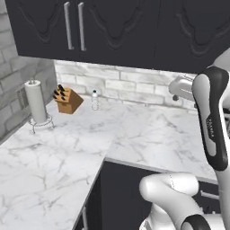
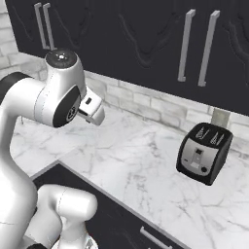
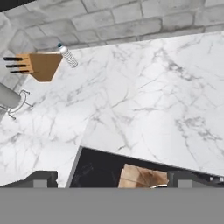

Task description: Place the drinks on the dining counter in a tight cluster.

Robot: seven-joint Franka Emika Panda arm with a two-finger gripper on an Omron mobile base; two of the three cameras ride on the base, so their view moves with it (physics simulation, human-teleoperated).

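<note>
Marble runs in an L along the grey brick wall: we see the worktop (image 1: 134,134) with dark upper cabinets (image 1: 117,27) above it and dark lower fronts under its near edge. At the back left corner stands the paper-towel roll (image 1: 35,102) on its wire stand, and just right of it the wooden knife block (image 1: 68,100) with dark handles sticking out. Beside the block, close to the back edge against the wall, stands the water bottle (image 1: 95,100), clear with a dark cap and upright; it does not touch the block. In the hand view we find the same bottle (image 3: 68,56) near the top left, just beside the block (image 3: 41,66), with the roll (image 3: 8,97) further along that edge.

From the right base view we see a black and silver toaster (image 2: 204,152) on the worktop's right stretch, near the back wall below an outlet (image 2: 220,118). It sits well apart from the bottle's corner.

Our arm (image 1: 213,121) rises at the near side of the worktop, over its inner corner. The claw (image 3: 111,179) hangs above the near edge, looking down on marble and the dark front below. Its two fingertips (image 3: 41,179) stand wide apart at the bottom of the hand view, with nothing between them. A patch of wooden floor shows under the edge there.
</note>
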